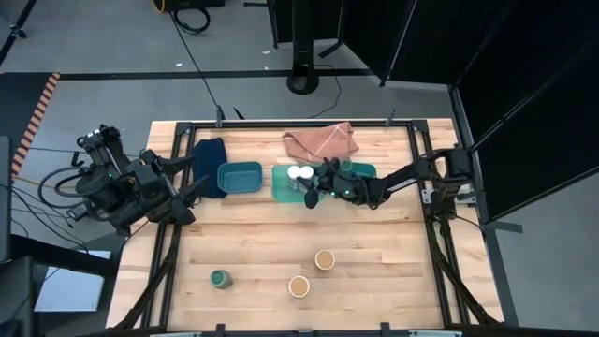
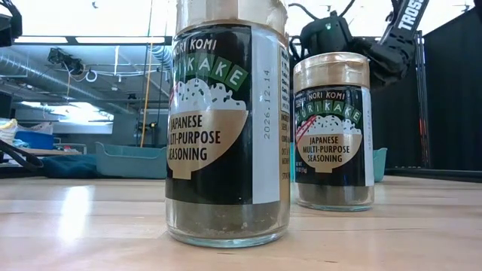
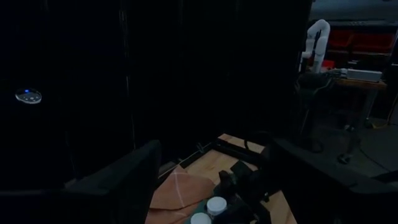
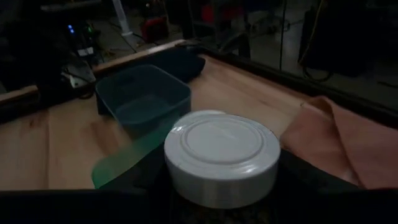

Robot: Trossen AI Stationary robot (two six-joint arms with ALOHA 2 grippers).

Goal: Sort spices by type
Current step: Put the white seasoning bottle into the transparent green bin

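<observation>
The right gripper (image 1: pixel 312 195) hangs over the green tray (image 1: pixel 366 169), jaws closed around a white-lidded jar (image 4: pixel 222 157). Two tan-lidded jars (image 1: pixel 325 259) and a green-lidded one (image 1: pixel 220 278) stand on the table (image 1: pixel 393 262); left gripper (image 1: pixel 192 187) waits, jaws apart

The left arm (image 1: pixel 126 187) is black and chunky, with loose black cables looping off it. The right arm (image 1: pixel 402 176) is black and thin, with a small green light near its end. White letters run along one arm in the low view
</observation>
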